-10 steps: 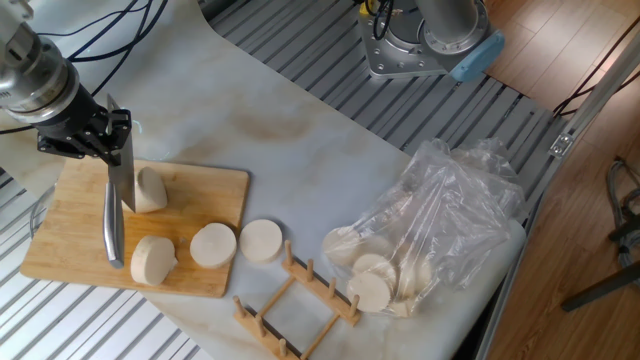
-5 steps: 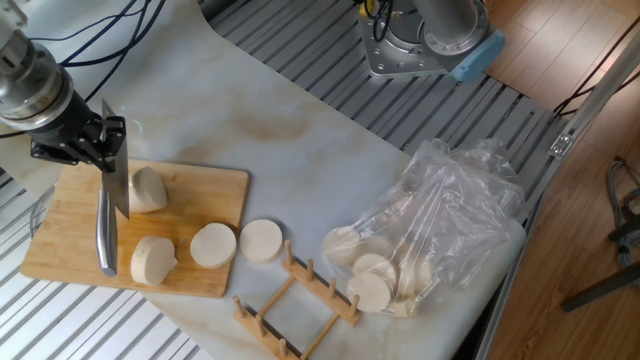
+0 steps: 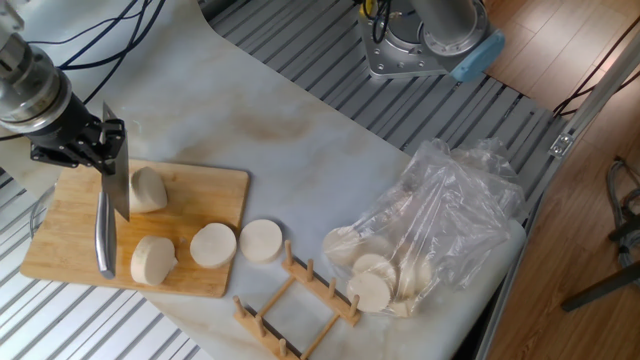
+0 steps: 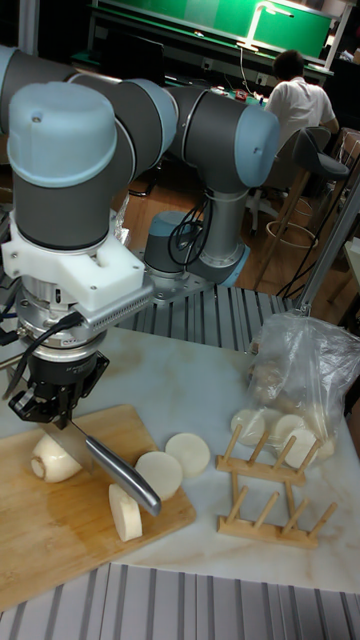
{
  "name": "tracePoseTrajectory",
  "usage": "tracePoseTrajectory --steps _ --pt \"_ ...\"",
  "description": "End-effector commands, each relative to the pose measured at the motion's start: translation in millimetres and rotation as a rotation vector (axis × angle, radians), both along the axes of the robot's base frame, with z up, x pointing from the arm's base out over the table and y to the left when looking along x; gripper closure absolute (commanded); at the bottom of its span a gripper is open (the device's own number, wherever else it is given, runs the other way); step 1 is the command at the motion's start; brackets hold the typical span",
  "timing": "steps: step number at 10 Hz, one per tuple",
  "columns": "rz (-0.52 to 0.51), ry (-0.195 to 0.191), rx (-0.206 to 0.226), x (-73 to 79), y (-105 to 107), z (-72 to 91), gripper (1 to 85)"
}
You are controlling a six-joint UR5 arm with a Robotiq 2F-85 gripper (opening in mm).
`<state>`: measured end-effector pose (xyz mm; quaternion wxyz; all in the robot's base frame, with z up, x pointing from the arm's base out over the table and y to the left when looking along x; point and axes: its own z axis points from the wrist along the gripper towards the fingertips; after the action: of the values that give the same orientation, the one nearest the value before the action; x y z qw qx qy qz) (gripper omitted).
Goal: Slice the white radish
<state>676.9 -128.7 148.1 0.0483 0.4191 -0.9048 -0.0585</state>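
The white radish lies in pieces. Its rounded end stub [image 3: 148, 190] [image 4: 55, 457] rests on the bamboo cutting board [image 3: 65, 215] [image 4: 60, 545]. A thick cut piece [image 3: 152, 259] [image 4: 125, 512] sits near the board's front edge. One disc [image 3: 213, 244] [image 4: 160, 473] lies at the board's right edge, and another disc [image 3: 261, 240] [image 4: 188, 452] lies on the tabletop. My gripper [image 3: 97, 138] [image 4: 50, 412] hovers over the board's far left corner, shut on a steel knife [image 3: 116, 175] [image 4: 105, 468]. The knife hangs just left of the stub, clear of it.
A wooden peg rack [image 3: 295, 300] [image 4: 265, 490] stands right of the discs. Further right slumps a clear plastic bag [image 3: 440, 220] [image 4: 300, 385] holding pale round slices. The arm's base [image 3: 420, 40] stands at the far side of the table. Cables run behind the board.
The gripper and knife have shifted a little left, so the blade now stands clear to the left of the stub. The radish pieces have not moved.
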Motion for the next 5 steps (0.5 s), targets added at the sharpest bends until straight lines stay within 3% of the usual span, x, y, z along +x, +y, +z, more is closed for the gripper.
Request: tracePoseTrajectory --steps 1,5 --pt "-0.001 0.004 0.025 -0.5 2.8 4.1 84.3" --pt "-0.001 0.004 0.016 6.6 1.6 8.9 84.3"
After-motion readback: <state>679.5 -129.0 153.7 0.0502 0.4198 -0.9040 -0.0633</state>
